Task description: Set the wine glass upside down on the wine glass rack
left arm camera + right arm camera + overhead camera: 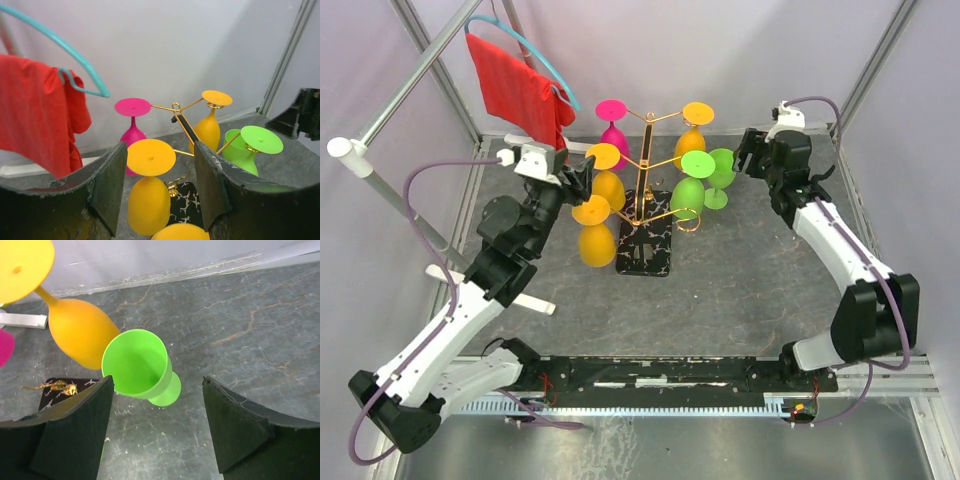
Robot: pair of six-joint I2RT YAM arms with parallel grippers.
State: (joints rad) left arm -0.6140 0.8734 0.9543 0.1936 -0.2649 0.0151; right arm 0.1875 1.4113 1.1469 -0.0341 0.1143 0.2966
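Note:
The gold wire wine glass rack (647, 170) stands on its black marbled base (648, 250) at mid-table. Pink, orange and green glasses hang upside down on it. One green wine glass (721, 172) stands upright on the table just right of the rack. My right gripper (752, 155) is open beside it; in the right wrist view the glass (137, 365) sits below the open gripper (157, 390), nearer the left finger. My left gripper (582, 178) is open at the rack's left side, and a hanging orange glass (149, 185) shows between its fingers (111, 185).
A red cloth (520, 90) hangs on a teal hanger (535, 50) from a metal pole at the back left. A white bar (535, 300) lies on the table on the left. Grey walls and frame posts close the back and sides.

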